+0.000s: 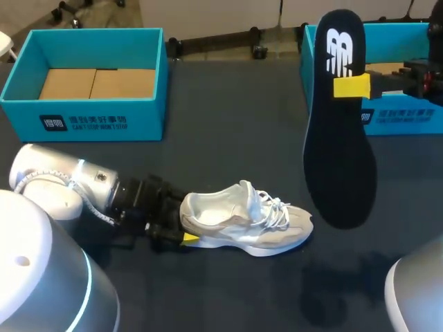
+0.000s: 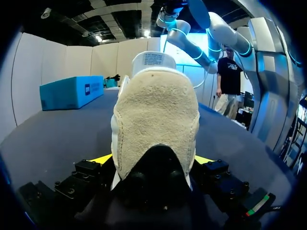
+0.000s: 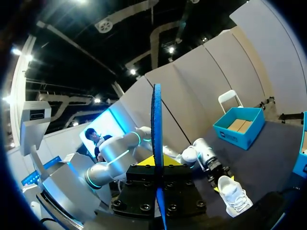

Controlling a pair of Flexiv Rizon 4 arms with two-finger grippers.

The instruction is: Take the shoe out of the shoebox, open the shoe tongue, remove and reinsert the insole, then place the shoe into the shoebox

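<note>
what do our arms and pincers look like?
Left arm and right arm: rounded silver-white links, cyan light rings at joints; pale cable along the left wrist. Left pincer and right pincer: blocky black bodies, bolted plates, bright yellow tips.

Two teal shoeboxes [image 1: 83, 121] [image 1: 408, 123] on my bench [image 1: 228, 104], one white shoe [image 1: 242, 221], one black insole [image 1: 339, 159], my two end effectors [image 1: 182, 223] [image 1: 352, 87]

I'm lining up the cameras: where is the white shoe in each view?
Head view: shoe on the table, lower middle.
Left wrist view: shoe, heel first, between the tool's fingers.
Right wrist view: shoe on the table, past the held insole.
Shared landmark: left tool gripping the shoe's heel.
</note>
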